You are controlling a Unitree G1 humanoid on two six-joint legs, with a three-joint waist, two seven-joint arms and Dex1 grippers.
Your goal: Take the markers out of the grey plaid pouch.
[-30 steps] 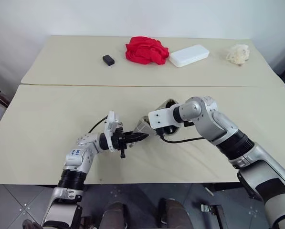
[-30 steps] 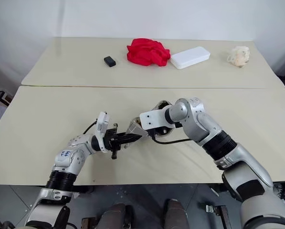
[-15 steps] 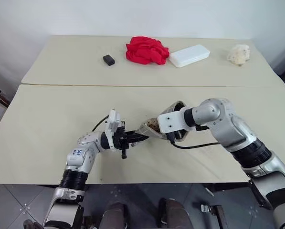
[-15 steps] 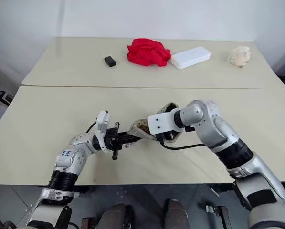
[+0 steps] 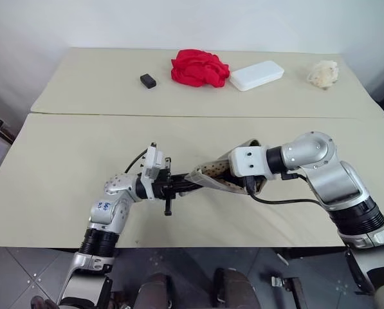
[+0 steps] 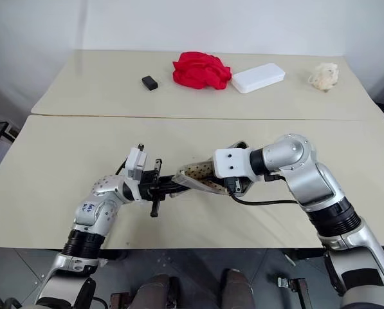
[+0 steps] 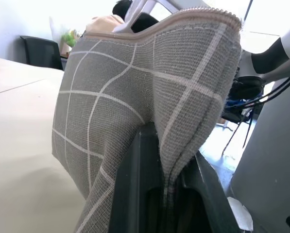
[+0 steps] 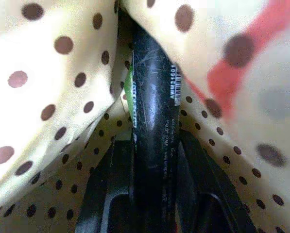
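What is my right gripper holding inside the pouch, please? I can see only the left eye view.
Observer: In the right wrist view, the right gripper is closed on a dark-barrelled marker inside the dotted lining.
Operator: Thank you. Is a second marker beside it?
Observer: A green strip shows against that barrel; I cannot tell whether it is a separate marker.
Operator: And how is the left side gripping?
Observer: In the left wrist view, the left gripper pinches a fold of the grey plaid pouch at its end.
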